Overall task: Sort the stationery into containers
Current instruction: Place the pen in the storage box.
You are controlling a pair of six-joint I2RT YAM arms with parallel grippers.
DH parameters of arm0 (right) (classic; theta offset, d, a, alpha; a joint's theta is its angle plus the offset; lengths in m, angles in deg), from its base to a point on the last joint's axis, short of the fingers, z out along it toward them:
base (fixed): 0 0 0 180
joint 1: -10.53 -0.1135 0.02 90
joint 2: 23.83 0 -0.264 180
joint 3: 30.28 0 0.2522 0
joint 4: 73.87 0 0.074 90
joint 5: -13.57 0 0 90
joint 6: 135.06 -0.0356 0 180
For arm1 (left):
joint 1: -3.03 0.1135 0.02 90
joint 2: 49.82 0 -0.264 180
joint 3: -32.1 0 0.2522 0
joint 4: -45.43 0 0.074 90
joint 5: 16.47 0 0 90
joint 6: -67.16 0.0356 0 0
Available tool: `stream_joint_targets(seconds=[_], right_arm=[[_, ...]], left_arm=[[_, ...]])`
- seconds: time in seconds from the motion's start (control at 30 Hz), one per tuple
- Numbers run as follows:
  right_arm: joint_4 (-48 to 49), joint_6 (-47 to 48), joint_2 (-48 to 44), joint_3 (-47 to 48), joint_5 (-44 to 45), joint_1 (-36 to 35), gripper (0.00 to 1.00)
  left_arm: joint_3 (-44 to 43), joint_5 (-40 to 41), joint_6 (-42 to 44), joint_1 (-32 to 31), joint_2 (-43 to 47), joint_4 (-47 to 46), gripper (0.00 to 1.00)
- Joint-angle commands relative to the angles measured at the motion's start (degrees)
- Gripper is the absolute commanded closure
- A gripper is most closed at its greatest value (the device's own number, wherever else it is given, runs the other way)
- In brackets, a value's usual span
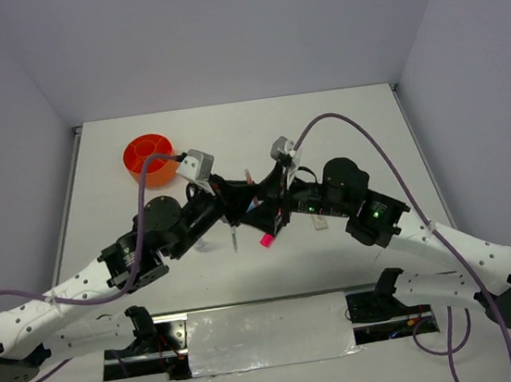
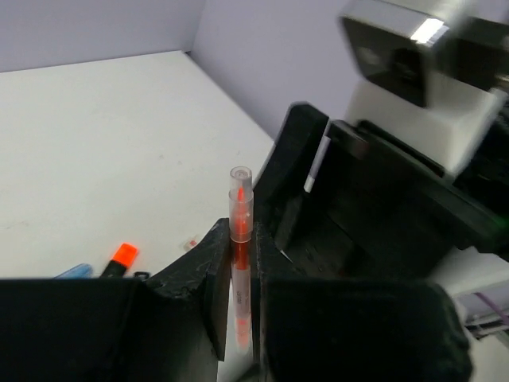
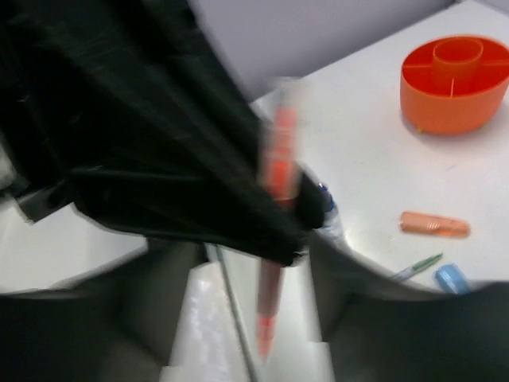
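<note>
Filling most of the overhead view: a white table between pale walls. Reaching in from the bottom corners, the left arm and right arm, with wrists nearly touching at mid-frame.

At upper left of that view, well apart from the meeting point: the round orange desk organiser. Seen again at upper right of the right wrist view, with centre well and ring compartments showing only bare orange plastic. Probably nothing sorted yet.

Left gripper: clamped on an orange pen, held upright off the table, barrel pinched between both fingers at lower centre of the left wrist view. Right gripper: parted, standing either side of that same pen without pinching it, white table showing in the gap on both sides. Blurred, so said with some caution. Reads as a pass of the pen between arms, the hold now on the left.

Loose on the table:
- Black highlighter with pink cap, just below centre of the overhead view.
- Black highlighter with orange cap, lower left of the left wrist view.
- Blue-capped clear bottle, green pen, salmon piece and light-blue piece, all lower right of the right wrist view.

Judged barely begun: one pen in hand and not yet at the organiser, every other visible item left to sort.
</note>
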Motion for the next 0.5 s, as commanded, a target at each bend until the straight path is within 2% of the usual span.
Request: stream_joint_targets(seconds=[0.0,0.03,0.1,0.13,0.17,0.2,0.27,0.4,0.47], right_arm=[[6.5,2.5,0.3,-1.6,-3.9,-0.7,0.25],[6.0,2.8,-0.1,-2.8,0.3,-0.4,0.01],[5.9,2.4,-2.3,-4.7,2.8,2.0,0.00],[6.5,2.1,-3.4,-7.5,4.2,3.0,0.00],[7.5,1.9,-5.6,-9.2,6.0,3.9,0.00],[8.4,1.3,-6.5,-12.6,8.4,4.0,0.00],[10.1,0.5,-8.2,-15.1,12.9,4.1,0.00],[9.8,-1.9,-10.9,-19.0,14.9,4.2,0.00],[10.0,-2.3,-13.5,-20.2,13.8,4.2,0.00]], left_arm=[[-2.3,3.4,2.3,1.8,-2.3,3.7,1.00],[-4.0,5.1,2.7,3.8,-2.8,6.0,1.00],[-5.2,10.9,4.7,6.1,-4.0,8.4,1.00],[-6.0,12.3,5.3,9.5,-4.5,8.7,1.00],[-6.4,12.5,5.3,11.9,-5.7,8.6,1.00],[-6.9,10.6,5.3,17.4,-6.5,7.9,1.00],[-7.2,11.7,6.0,21.3,-9.6,6.0,1.00],[-6.4,20.1,15.5,29.7,-15.6,-5.9,1.00],[-7.8,18.8,17.6,34.1,-20.5,-10.8,1.00]])
